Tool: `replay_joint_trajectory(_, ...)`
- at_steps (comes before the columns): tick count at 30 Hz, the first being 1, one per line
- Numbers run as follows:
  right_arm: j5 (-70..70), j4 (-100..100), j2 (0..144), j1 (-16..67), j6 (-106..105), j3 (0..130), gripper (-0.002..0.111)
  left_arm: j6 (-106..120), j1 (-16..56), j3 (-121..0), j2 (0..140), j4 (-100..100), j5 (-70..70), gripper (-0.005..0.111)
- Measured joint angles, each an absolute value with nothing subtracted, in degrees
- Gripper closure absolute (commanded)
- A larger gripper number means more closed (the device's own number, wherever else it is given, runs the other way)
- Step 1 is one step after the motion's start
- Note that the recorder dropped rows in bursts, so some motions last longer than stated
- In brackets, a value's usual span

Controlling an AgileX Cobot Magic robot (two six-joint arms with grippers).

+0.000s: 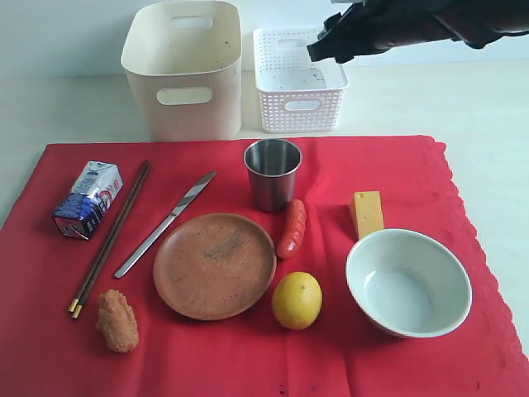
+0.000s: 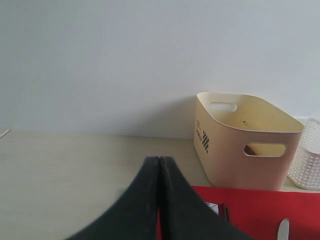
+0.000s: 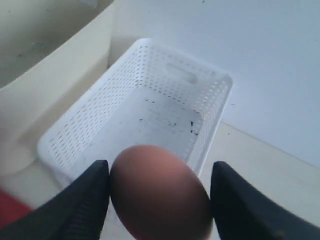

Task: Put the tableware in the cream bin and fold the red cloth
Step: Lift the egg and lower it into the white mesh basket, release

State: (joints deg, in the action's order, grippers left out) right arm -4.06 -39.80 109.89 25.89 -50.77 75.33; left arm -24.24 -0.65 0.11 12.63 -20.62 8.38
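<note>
We see a bright red cloth (image 1: 207,364), a brown plate (image 1: 214,265), a steel-grey cup (image 1: 272,172), a pale green-white bowl (image 1: 408,283), a yellow lemon (image 1: 297,300), an orange-red sausage (image 1: 291,229) and yellow cheese (image 1: 367,212). The chopsticks (image 1: 110,238) are dark brown with gold tips; the bin (image 1: 183,116) is cream, the lattice basket (image 1: 302,120) white, the egg (image 3: 159,192) brown

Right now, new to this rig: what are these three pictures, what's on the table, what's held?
A two-armed robot with grippers. One picture looks over the table; two come from wrist cameras. On the red cloth: steel cup, brown plate, bowl, table knife, chopsticks, milk carton, sausage, cheese wedge, lemon, fried piece. Beyond it: cream bin and white lattice basket. The right gripper holds a brown egg over that basket; the left gripper is shut, empty.
</note>
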Motion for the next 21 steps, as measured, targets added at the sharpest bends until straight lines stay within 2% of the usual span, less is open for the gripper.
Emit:
replay_joint_trajectory(8, 1.0, -42.0, 120.5, 25.9, -50.8, 82.8, 0.108, -24.2, -0.7, 0.1, 12.6, -20.6, 8.4, 0.105)
replay_joint_trajectory(21, 2.9, -42.7, 125.1, 26.1, -50.8, 85.3, 0.108, -24.2, -0.7, 0.1, 12.6, -20.6, 8.4, 0.105)
